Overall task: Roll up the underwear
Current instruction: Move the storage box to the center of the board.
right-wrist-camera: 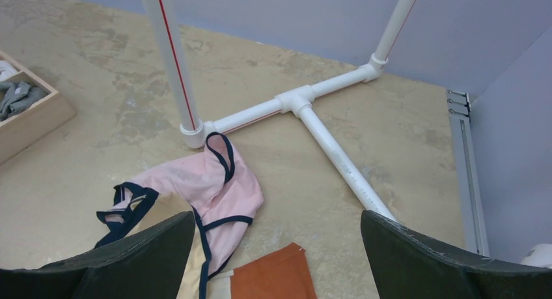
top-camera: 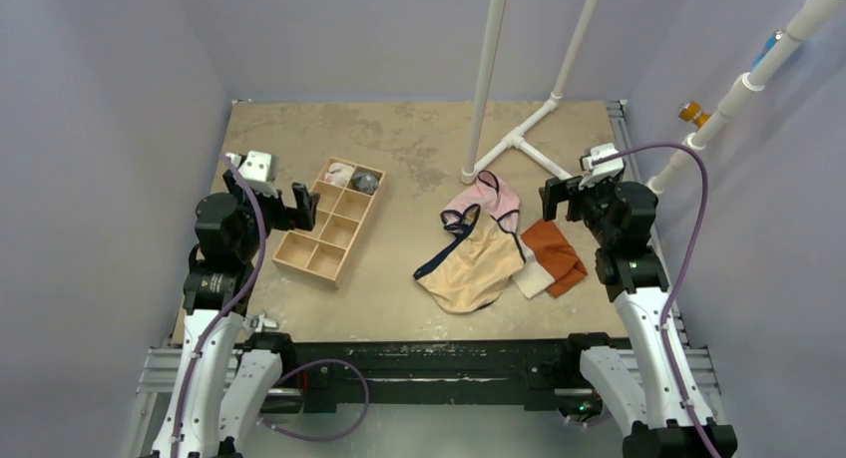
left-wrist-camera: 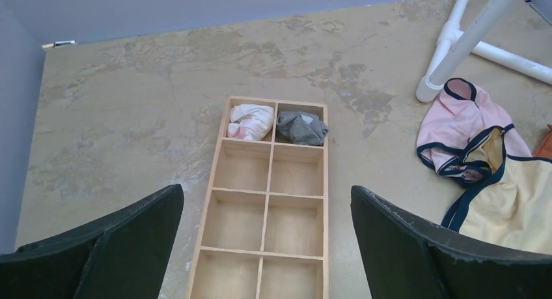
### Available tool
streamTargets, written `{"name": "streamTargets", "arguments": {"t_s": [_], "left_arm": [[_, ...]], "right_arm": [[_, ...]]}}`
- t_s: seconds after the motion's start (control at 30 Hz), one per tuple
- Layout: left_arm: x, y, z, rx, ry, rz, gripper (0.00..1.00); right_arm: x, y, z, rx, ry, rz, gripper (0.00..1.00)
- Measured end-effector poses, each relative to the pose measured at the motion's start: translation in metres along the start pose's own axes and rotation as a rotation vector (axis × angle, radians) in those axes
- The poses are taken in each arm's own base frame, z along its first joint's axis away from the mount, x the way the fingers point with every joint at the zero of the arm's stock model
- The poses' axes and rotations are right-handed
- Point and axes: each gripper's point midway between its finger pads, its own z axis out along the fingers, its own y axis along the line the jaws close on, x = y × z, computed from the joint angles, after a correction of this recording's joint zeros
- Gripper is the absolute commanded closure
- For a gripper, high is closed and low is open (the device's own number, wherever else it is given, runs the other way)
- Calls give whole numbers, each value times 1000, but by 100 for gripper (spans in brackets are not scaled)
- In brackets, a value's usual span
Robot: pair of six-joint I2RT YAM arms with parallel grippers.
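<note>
We see a wooden tray (top-camera: 330,232) to the left on the worn, mottled tan tabletop (top-camera: 399,139). It is split into eight square cells, two by four. The two farthest cells hold a bundled white-and-pink cloth (left-wrist-camera: 250,121) and a grey cloth (left-wrist-camera: 301,128); the other six show bare wood.

A white pipe frame (top-camera: 520,137) stands at the far right, with smooth round tubes joined by a tee. Pink briefs (top-camera: 486,202) with dark edging lie crumpled just beside one pipe foot, and their near edge overlaps the underwear (top-camera: 469,268). A flat orange cloth (top-camera: 555,254) lies on a cream cloth (top-camera: 533,277), and the cream one touches the underwear's right side.

The underwear lies right of the tabletop's centre, between the tray and the folded cloths. It is soft tan-beige fabric with thin navy trim, spread loosely and somewhat rumpled, not rolled.

The left gripper (left-wrist-camera: 265,201) hangs near the tray's middle cells, jaws spread wide and holding nothing. The right gripper (right-wrist-camera: 276,215) hangs near the pink briefs and orange cloth, also spread wide and bare.
</note>
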Motion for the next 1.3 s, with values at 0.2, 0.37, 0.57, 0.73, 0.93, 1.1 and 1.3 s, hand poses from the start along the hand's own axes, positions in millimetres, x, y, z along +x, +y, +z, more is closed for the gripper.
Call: {"name": "streamTargets", "arguments": {"t_s": [0.2,0.37,0.57,0.73,0.93,1.1,1.3], "left_arm": [[1,-3,0,18,1,4,0],[-1,-6,-3,36,-9,6,0],[-3,-10,-6,58,-20,12,0],[9,-5,-3,57,52,79,0],[56,25,34,8,324,169,3],[129,44,62,10,626,170,15],[157,57,90,31,798,182,26]], "right_arm": [[-2,1,-2,-3,-8,-7,1],[-1,4,-3,-21,-6,-7,1],[-2,14,-5,-83,2,-22,1],[-18,30,-5,-184,-36,-41,1],[-11,41,-9,-254,-29,-71,1],[-9,44,-9,-276,-24,-82,1],[-2,46,-6,-292,-1,-80,1]]}}
